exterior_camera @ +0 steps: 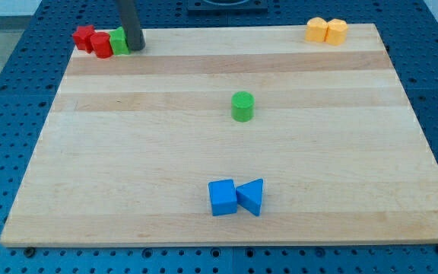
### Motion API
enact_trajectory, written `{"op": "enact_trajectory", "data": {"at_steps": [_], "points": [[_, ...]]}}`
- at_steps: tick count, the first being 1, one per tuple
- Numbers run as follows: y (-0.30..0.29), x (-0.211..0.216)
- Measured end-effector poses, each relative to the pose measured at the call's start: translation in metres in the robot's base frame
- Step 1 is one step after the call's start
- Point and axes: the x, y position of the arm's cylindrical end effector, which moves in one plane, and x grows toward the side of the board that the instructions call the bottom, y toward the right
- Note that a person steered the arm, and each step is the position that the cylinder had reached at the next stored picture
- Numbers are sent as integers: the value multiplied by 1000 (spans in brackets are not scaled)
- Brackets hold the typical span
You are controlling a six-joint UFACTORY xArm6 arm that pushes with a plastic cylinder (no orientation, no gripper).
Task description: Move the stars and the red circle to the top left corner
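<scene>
My tip (pixel 136 47), a bare rod holding nothing, touches the green star's (pixel 119 40) right side at upper left of frame. Two red blocks (pixel 93 39) adjoin it; shapes unclear.

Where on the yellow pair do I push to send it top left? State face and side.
No hand here: my tip, now right of the green block, pushes. Meet the right yellow block on its right face, driving left; it touches the left yellow block.
</scene>
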Motion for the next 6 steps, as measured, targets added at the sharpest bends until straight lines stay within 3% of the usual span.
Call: {"op": "enact_trajectory", "data": {"at_steps": [2,3,4,6], "points": [[28,0],[26,-31],[2,-50],[-74,-44]]}}
